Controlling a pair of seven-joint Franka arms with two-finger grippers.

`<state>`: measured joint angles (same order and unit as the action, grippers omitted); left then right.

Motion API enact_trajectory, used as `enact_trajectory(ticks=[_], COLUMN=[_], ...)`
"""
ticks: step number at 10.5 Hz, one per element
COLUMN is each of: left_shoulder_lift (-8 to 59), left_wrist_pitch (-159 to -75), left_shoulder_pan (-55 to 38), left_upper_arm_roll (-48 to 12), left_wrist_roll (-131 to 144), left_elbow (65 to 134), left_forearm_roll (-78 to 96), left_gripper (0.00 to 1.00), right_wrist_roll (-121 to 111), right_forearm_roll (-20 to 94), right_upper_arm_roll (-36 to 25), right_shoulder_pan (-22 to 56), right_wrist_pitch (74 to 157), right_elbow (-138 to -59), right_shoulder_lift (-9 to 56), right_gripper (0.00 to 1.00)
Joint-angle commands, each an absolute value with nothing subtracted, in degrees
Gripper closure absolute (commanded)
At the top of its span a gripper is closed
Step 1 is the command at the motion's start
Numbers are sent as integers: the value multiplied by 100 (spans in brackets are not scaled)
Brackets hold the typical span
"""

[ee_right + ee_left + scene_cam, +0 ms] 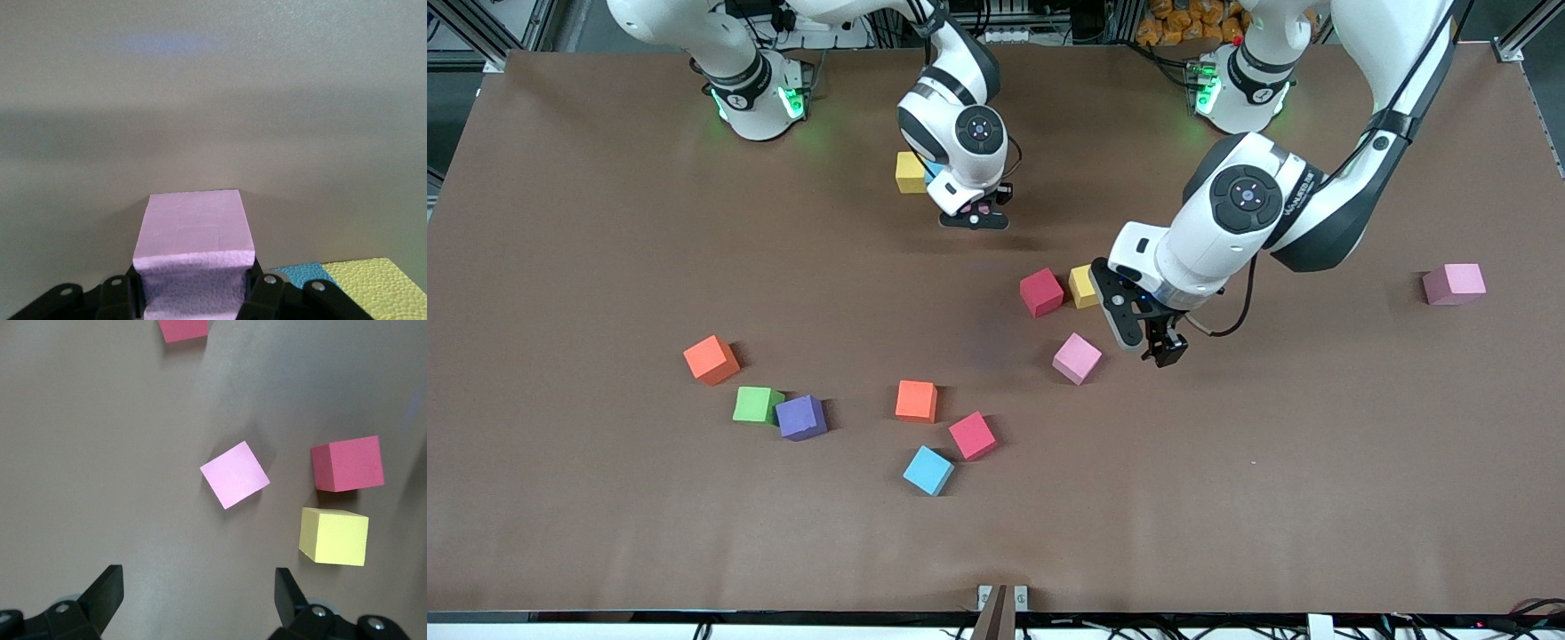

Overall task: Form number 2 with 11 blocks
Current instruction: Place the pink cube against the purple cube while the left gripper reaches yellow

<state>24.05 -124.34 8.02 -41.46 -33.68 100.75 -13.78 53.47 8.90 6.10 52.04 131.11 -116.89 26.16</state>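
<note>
My right gripper is shut on a pink block, low over the table beside a yellow block and a light blue block that stand together. My left gripper hangs open and holds nothing. It is over bare table next to a loose pink block, a red block and a yellow block. No number 2 shape shows.
Nearer the front camera lie an orange block, a green block touching a purple block, a second orange block, a pinkish-red block and a light blue block. A pink block sits alone toward the left arm's end.
</note>
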Motion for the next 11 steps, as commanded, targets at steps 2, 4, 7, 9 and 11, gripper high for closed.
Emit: enact_trajectory(ticks=[2, 4, 7, 9, 11], left_shoulder_lift=[2320, 2285, 2276, 2285, 2294], left_wrist_pitch=[-12524, -12524, -12516, -12516, -12533], left_shoulder_pan=[765, 782, 800, 800, 782], left_upper_arm_roll=[-4122, -4122, -4131, -4131, -4140], left_wrist_roll=[-3366, -3419, -3437, -3437, -3376], left_elbow=[10222, 10248, 10292, 10292, 10501], left_forearm_roll=[-1239, -1239, -1239, -1239, -1239], left_gripper=[0, 0, 0, 0, 0], right_wrist_roll=[5475, 5502, 5502, 5493, 5502], right_forearm_roll=[949, 941, 897, 888, 888], right_upper_arm_roll=[624, 624, 615, 615, 615], right_shoulder_pan=[5326, 5335, 5335, 5326, 5300], right_wrist_pitch=[13192, 13157, 13131, 13140, 13140], right_elbow=[-11900, -11892, -11874, -11857, -11804], right_shoulder_lift=[2584, 2575, 2549, 2549, 2479], right_gripper=[90, 1, 0, 0, 0])
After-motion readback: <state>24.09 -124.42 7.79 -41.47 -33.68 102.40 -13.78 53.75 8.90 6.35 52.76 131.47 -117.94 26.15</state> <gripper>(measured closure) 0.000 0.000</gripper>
